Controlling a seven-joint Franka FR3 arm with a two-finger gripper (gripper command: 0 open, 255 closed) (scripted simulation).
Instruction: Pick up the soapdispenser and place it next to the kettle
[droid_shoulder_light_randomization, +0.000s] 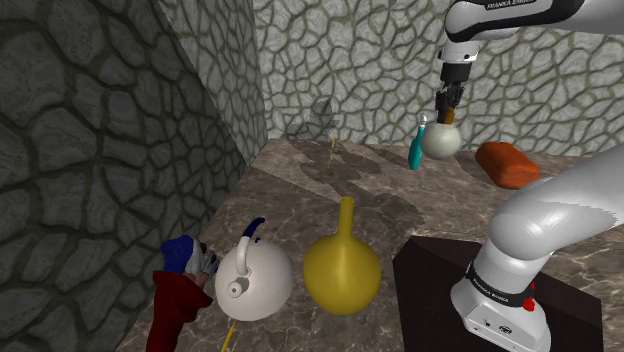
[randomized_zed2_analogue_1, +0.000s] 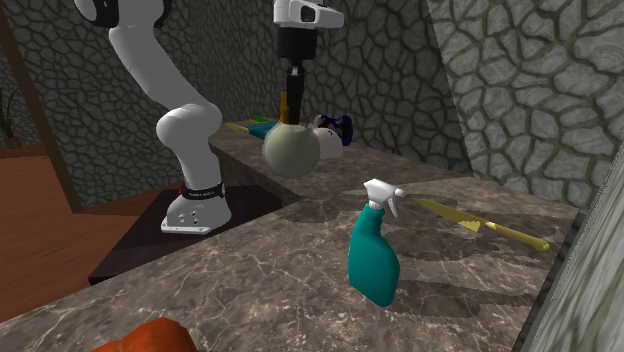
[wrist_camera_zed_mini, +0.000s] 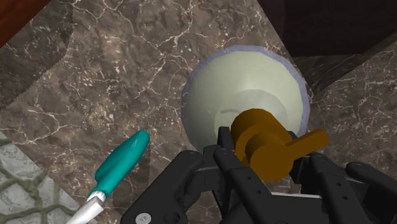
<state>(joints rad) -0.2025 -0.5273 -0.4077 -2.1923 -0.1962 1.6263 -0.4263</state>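
We are watching the black pincer clasping the brown pump top of the pale round soap dispenser, holding it over the dark marble desk near a teal spray bottle, well apart from the white round kettle.

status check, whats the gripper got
gripper shut on soap dispenser pump. Dispenser across the counter from white kettle, not placed. yellow vase beside kettle, maybe in the way; teal spray bottle next to dispenser.
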